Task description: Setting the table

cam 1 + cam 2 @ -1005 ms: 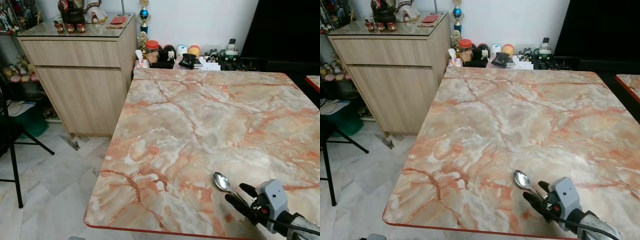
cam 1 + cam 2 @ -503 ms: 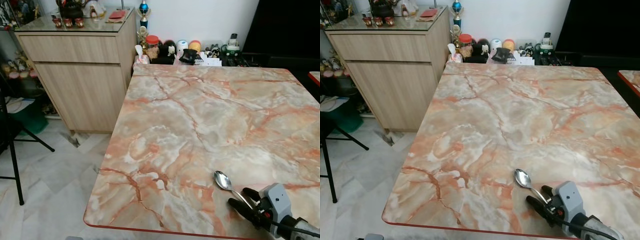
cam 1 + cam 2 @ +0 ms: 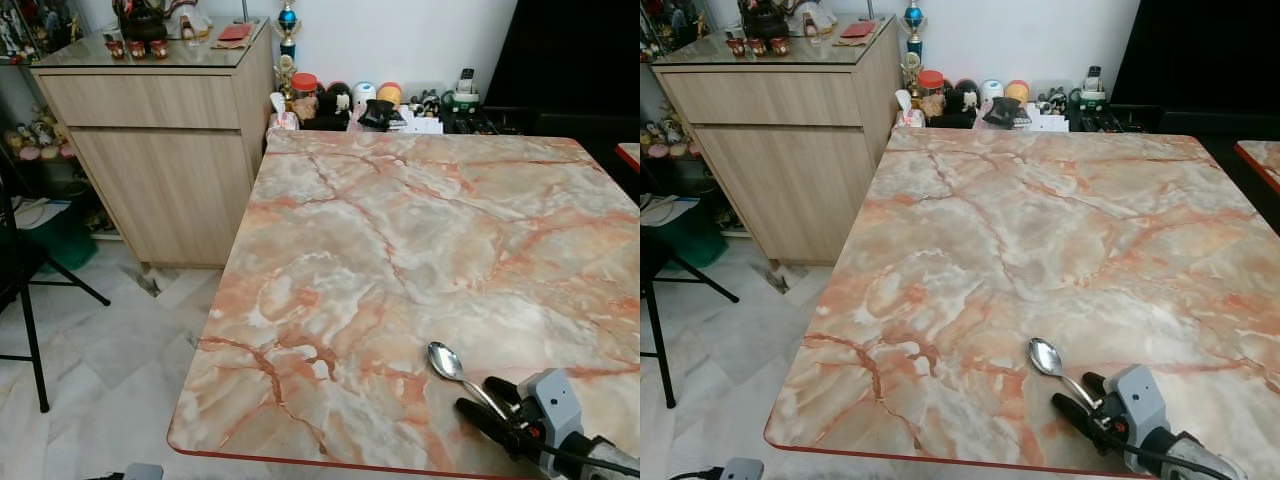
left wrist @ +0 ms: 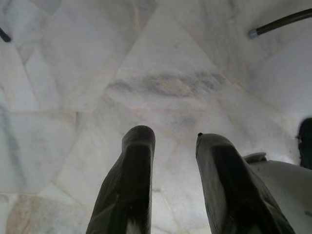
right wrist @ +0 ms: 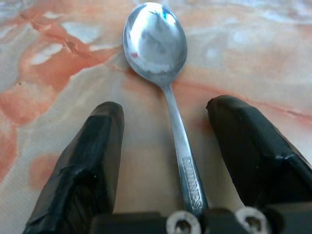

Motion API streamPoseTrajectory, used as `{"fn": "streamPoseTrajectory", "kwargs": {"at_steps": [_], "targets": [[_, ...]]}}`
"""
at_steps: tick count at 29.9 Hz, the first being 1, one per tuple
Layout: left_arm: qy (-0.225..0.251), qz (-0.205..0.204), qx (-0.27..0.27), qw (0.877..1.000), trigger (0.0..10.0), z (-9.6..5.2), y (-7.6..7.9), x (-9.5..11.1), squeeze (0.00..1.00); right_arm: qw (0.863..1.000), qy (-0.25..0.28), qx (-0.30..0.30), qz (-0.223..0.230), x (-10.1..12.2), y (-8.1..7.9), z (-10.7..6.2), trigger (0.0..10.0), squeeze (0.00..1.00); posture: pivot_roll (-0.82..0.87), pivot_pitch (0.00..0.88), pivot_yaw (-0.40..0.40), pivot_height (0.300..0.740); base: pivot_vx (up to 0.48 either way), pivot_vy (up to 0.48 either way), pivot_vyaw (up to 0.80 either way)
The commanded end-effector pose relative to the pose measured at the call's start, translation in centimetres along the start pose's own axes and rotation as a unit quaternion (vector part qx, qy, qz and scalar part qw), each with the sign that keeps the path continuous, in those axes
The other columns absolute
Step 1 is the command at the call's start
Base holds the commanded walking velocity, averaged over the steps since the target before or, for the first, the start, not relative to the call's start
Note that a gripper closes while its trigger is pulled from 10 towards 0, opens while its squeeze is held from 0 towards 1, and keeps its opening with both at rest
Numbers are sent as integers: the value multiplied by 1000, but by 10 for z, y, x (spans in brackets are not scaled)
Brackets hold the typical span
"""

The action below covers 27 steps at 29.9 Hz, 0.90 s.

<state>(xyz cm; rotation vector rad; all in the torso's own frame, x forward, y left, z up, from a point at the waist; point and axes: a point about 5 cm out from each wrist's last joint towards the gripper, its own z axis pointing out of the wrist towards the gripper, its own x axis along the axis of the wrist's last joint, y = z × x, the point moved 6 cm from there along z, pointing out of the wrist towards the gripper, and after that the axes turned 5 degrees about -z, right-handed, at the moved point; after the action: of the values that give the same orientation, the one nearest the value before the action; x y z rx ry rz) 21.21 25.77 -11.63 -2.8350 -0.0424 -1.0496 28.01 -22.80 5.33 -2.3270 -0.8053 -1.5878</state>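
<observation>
One spoon (image 5: 165,87) flat on table (image 3: 400,230), right gripper (image 5: 165,146) spread astride handle, untouching. Could skid off near edge if nudged during closing.

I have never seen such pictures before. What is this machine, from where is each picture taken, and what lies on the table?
It is a walking humanoid robot with two arms. Two pictures come from cameras in its head, looking down at a marble-patterned table. On it, near the front edge, lies a metal spoon. The right gripper rests there, fingers open on either side of the spoon's handle, not squeezing it. The right wrist camera shows this closely. The left wrist camera shows the left gripper, open, hanging over the tiled floor. Nothing is held.
</observation>
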Motion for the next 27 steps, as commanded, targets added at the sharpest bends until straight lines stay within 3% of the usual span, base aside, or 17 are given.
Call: {"fn": "streamPoseTrajectory", "kwargs": {"at_steps": [1, 11, 15, 25, 26, 27], "targets": [[-15, 2, 0, 1000, 10000, -2, -1, -11, 0, 1000, 1, 4, -6, 2, 1, 1, 10000, 0, -24, 89, 22, 740, 0, 0, 0], [-13, -7, 3, 1000, 10000, -2, -1, -11, 0, 999, 11, 24, -17, 13, 2, 10, 10000, 0, -11, 110, 9, 740, 0, 0, 0], [-15, -10, 3, 1000, 10000, -3, 0, -13, 0, 999, 6, 49, -20, 10, -7, 13, 10000, 0, -5, 113, 7, 740, 0, 0, 0], [-18, -10, 2, 1000, 10000, -3, 0, -14, 0, 998, -20, 51, -16, -3, -9, 14, 10000, 0, -4, 114, 7, 740, 0, 0, 0], [-18, -11, 2, 1000, 10000, -3, 0, -15, 0, 998, -32, 49, -17, -8, -9, 14, 9882, 0, -6, 120, 7, 740, 0, 0, 0], [-18, -11, 2, 1000, 10000, -3, 0, -15, 0, 998, -41, 44, -18, -12, -8, 14, 7686, 0, -6, 120, 7, 740, 0, 0, 0]]}}
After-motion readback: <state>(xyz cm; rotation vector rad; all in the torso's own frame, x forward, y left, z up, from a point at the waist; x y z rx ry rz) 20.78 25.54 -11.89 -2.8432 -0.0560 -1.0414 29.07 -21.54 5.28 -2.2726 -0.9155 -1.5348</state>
